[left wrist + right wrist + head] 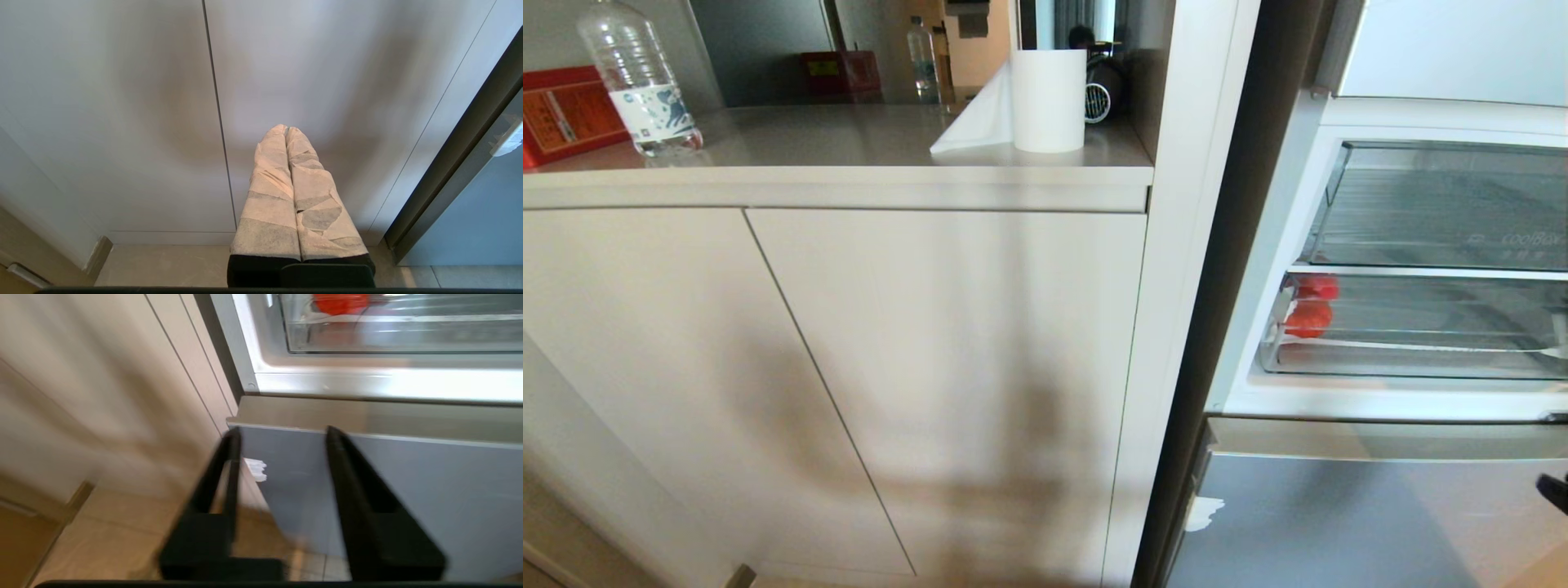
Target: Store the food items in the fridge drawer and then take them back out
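A red-orange food item (1308, 318) lies at the left end of the clear fridge drawer (1421, 359), the lower bin in the open fridge. A second red patch (1316, 287) shows just above it; I cannot tell whether it is another piece or a reflection. The right wrist view also catches the food item (341, 302) and the fridge drawer (408, 335). My right gripper (283, 432) is open and empty, low in front of the grey lower fridge door (408, 490), below the drawer. My left gripper (286, 129), its fingers wrapped in white tape, is shut and empty, facing the cabinet doors.
Another clear bin (1445, 204) sits above the drawer. Left of the fridge stand white cabinet doors (931, 367) under a counter (849, 139) with a water bottle (637, 77), a paper roll (1048, 100) and a red box (564, 110). White tape (1205, 513) marks the lower door's corner.
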Motion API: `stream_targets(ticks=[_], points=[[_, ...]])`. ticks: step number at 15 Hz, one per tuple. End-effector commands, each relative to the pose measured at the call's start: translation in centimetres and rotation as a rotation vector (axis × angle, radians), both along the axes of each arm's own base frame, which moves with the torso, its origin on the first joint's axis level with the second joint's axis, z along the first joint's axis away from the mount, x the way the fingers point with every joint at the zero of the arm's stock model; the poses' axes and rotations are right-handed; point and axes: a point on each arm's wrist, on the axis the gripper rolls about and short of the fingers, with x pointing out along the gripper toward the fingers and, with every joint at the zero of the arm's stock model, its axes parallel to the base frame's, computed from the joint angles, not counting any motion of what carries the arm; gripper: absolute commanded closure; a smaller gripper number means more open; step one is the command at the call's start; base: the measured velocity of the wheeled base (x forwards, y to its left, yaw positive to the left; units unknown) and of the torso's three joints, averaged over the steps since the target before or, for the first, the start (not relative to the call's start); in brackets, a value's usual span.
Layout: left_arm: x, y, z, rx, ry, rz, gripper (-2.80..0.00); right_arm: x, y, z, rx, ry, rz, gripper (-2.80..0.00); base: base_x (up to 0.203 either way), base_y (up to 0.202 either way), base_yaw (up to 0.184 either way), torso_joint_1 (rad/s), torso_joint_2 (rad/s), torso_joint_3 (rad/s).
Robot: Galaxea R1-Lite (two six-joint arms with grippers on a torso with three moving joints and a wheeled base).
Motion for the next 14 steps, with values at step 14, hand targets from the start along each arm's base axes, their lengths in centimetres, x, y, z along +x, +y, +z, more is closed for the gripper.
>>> stream_targets(ticks=[14], points=[[0.0, 0.0, 0.0, 0.000, 0.000, 0.000, 0.00, 18.8, 3.1, -4.4, -0.103, -0.121, 0.002, -2.80, 0.000, 0.000, 0.000, 0.000, 0.00, 0.000]])
